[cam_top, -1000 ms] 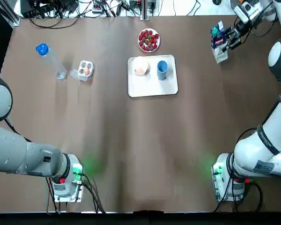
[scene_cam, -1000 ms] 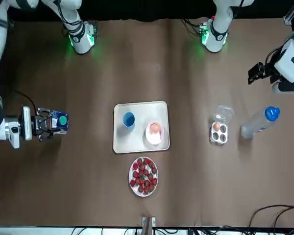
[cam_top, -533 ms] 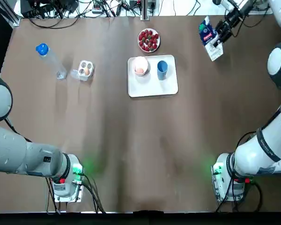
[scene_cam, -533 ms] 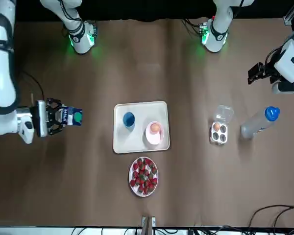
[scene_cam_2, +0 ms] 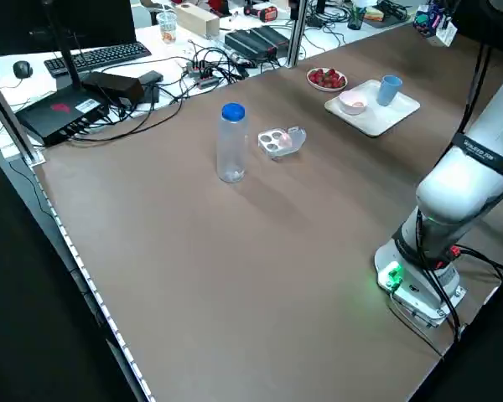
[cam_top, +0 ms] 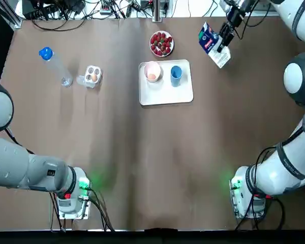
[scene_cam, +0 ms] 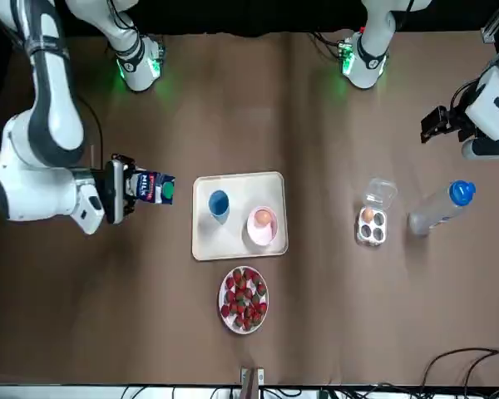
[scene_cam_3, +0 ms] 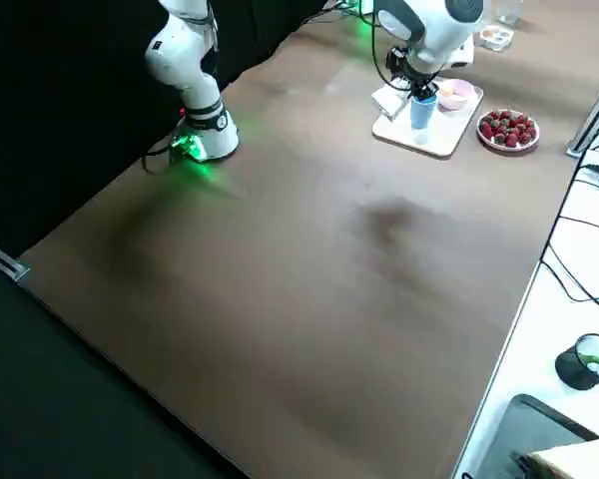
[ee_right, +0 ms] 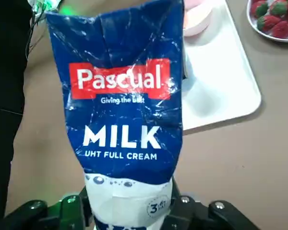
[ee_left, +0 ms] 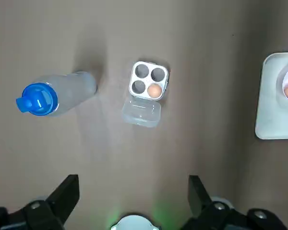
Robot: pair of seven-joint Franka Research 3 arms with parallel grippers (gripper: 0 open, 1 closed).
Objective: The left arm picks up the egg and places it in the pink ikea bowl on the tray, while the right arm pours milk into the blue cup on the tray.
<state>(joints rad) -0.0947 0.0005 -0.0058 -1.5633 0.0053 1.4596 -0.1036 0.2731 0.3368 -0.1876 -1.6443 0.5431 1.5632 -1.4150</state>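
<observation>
Top view: the right gripper (cam_top: 222, 40) is clamped on the milk carton (cam_top: 209, 36), beside the tray (cam_top: 180, 94). Past the carton's top stands the blue cup (cam_top: 176, 74), and beyond it the pink bowl (cam_top: 153, 65) holding 1 egg (cam_top: 151, 77).

Front view: the carton lies roughly level in the gripper, its top toward the tray.

Left wrist view: the left gripper (ee_left: 132, 182) is spread wide and empty. Beyond its fingers lie the egg box (ee_left: 149, 80), lid open, with a second egg (ee_left: 154, 90), and a bottle (ee_left: 57, 93) beside it.

Right wrist view: the carton rises between the fingers, with the tray behind it.
</observation>
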